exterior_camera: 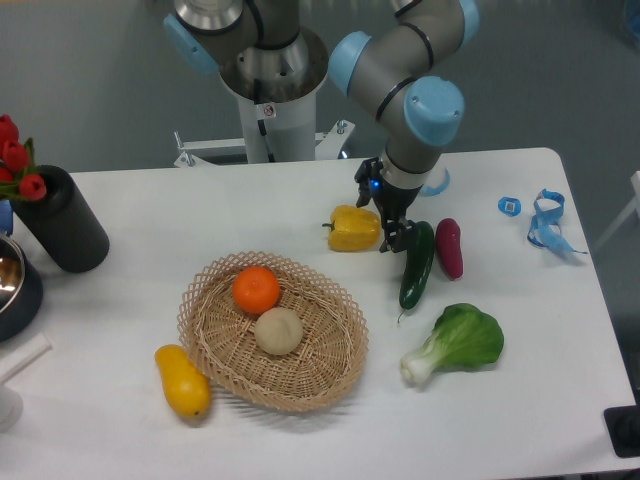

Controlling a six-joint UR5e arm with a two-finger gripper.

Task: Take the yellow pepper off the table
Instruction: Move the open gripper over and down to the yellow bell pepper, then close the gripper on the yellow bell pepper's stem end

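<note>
The yellow pepper (354, 229) lies on the white table (300, 200), just behind the basket's far rim, with its stem stub pointing left. My gripper (395, 238) hangs low over the table just to the right of the pepper, between it and a long dark green vegetable (417, 264). Its dark fingers (386, 236) point down, stand wide apart and hold nothing. The fingers are close beside the pepper, not around it.
A wicker basket (330, 300) holds an orange (257, 289) and a pale round fruit (278, 330). A yellow-orange pear-shaped fruit (183, 381) lies at its front left. A dark red vegetable (448, 247), a bok choy (458, 342), a black vase (60, 220) and blue tape (545, 222) stand around.
</note>
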